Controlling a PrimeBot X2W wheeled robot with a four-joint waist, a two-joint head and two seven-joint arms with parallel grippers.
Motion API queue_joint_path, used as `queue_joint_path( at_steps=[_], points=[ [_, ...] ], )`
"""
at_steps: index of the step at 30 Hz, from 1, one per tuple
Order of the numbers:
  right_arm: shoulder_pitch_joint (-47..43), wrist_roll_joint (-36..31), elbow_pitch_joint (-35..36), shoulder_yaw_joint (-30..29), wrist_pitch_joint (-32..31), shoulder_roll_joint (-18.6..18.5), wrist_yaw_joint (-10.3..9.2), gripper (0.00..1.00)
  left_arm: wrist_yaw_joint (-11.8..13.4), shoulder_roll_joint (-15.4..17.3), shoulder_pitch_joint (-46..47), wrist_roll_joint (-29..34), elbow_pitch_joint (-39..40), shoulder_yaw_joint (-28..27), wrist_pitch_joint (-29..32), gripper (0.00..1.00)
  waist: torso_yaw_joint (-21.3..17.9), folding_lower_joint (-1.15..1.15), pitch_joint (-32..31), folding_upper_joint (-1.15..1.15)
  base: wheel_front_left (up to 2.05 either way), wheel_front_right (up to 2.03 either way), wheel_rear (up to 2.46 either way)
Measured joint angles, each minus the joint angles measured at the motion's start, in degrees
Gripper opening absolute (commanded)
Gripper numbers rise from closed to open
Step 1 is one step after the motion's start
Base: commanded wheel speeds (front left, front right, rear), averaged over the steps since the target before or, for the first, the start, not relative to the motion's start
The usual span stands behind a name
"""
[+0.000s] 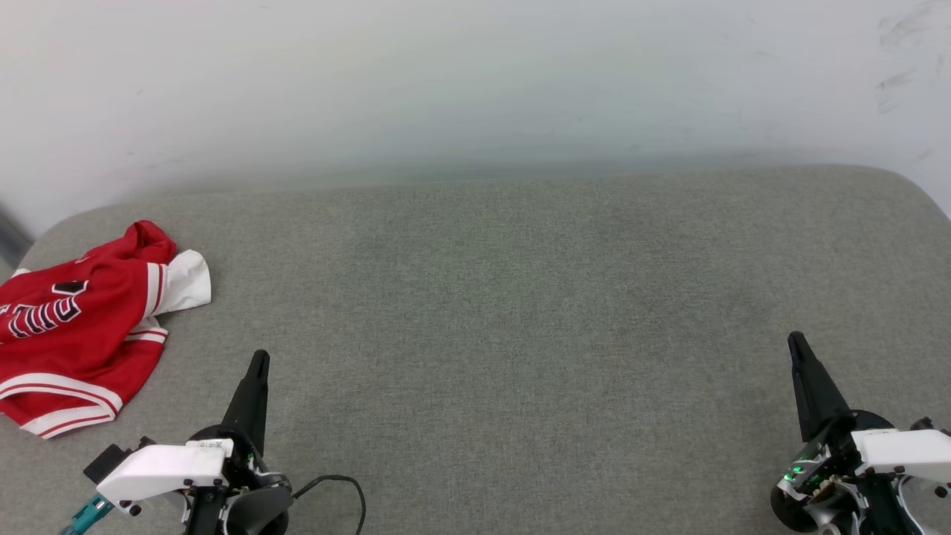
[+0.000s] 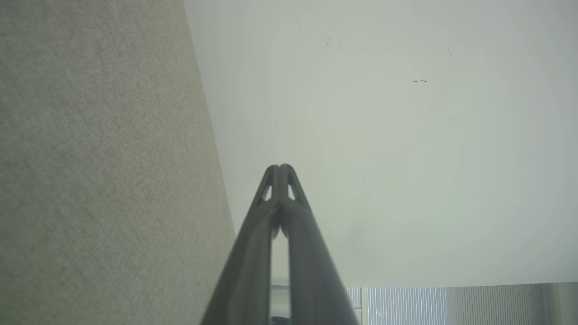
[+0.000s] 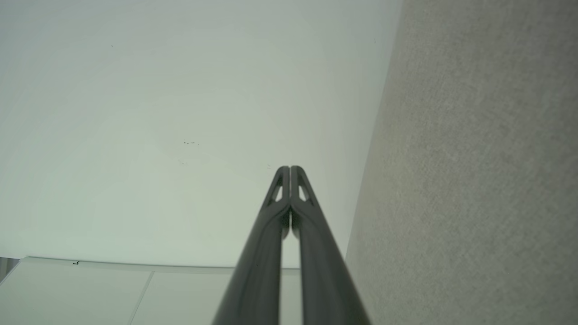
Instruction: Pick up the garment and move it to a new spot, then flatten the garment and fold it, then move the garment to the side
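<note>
While the garment was seen crumpled, every step judged undone, the left tool and right tool were pinched closed, empty.

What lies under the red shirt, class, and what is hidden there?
The shirt lies crumpled on the grey cushion, at its left end. The cushion beneath it is covered, so whether anything else lies under it cannot be told.

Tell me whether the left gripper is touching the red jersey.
Apart. The head view shows a strip of bare grey upholstery between the shut left gripper and the crumpled red jersey lying off to its left.
</note>
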State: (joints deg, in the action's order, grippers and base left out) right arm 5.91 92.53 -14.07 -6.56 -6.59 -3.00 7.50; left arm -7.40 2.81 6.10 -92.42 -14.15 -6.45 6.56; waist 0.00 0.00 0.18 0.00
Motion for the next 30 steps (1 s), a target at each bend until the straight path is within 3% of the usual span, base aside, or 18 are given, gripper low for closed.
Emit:
queue_joint_path(
  at_steps=[30],
  points=[
    [0.0,0.0,0.0,0.0,0.0,0.0,0.0,0.0,0.0,0.0,0.0,0.0,0.0,0.0,0.0,0.0,0.0,0.0,0.0,0.0,0.0,0.0,0.0]
  ],
)
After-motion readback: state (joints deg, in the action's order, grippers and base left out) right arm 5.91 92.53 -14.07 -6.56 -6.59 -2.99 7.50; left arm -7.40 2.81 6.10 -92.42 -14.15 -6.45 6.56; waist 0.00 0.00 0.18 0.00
